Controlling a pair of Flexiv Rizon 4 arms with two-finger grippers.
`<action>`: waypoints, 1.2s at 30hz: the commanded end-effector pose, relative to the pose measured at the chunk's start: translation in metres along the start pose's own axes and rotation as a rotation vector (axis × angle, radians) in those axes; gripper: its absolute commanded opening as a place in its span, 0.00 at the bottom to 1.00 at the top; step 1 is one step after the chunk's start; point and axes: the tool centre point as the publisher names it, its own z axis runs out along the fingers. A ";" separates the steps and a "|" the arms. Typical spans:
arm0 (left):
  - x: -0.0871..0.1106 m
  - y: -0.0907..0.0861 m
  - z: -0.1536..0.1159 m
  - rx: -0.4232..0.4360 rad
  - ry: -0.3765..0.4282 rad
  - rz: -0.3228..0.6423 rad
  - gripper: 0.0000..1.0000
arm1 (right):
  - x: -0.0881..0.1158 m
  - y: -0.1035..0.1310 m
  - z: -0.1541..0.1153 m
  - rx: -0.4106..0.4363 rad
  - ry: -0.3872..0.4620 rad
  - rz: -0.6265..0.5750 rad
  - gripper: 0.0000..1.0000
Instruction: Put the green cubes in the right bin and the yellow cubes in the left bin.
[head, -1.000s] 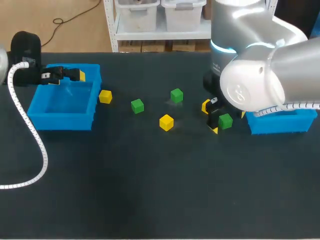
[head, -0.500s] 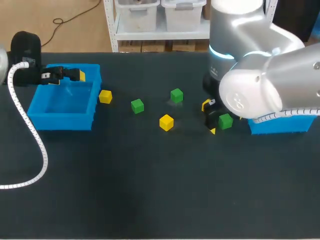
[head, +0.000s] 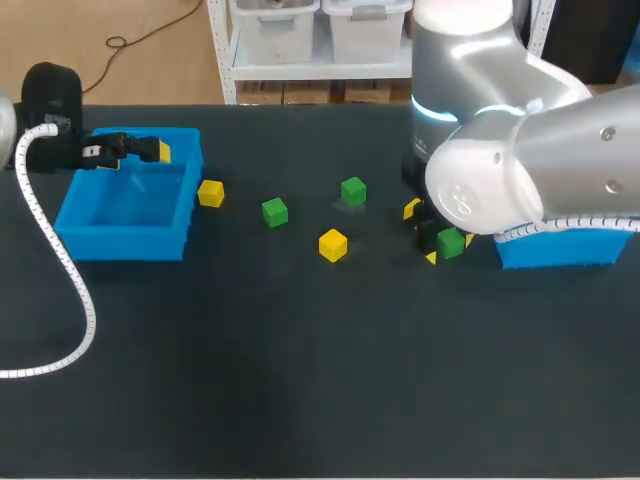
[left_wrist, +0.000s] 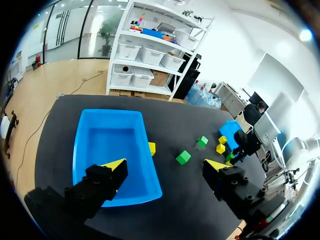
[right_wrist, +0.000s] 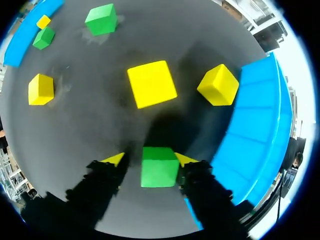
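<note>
The right pincer hangs low over the black worktop, and a small green cube sits on the surface directly between its two yellow-tipped fingers. One tip lies close against the cube's side, while a dark gap shows between the other tip and the cube. The pincer is therefore spread slightly wider than the cube and is not clamped on it.

Just ahead of the fingers lies the nearest yellow cube. Beside that one, a second yellow cube rests just beside the wall of the blue plastic right bin. This bin runs alongside the right pincer, close to the finger on that side.

Farther out, towards the middle of the worktop, there are a third yellow cube and a middle green cube, a little apart from each other. Beyond them is a far green cube. After that comes a fourth yellow cube, just beside the outer wall of the blue plastic left bin.

The left pincer hangs above the left bin, near its far rim in the head view. Its fingers are spread wide, with nothing between them. It is well apart from every cube on the worktop.
</note>
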 end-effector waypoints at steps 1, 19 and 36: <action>0.001 0.001 0.000 0.006 -0.006 0.001 1.00 | -0.004 0.000 -0.009 0.023 -0.021 -0.003 0.00; 0.001 0.001 0.000 0.006 -0.006 0.001 1.00 | -0.005 -0.098 -0.145 0.229 -0.281 0.298 0.00; 0.001 0.001 0.000 0.006 -0.006 0.001 1.00 | 0.015 -0.149 -0.116 0.177 -0.163 0.485 1.00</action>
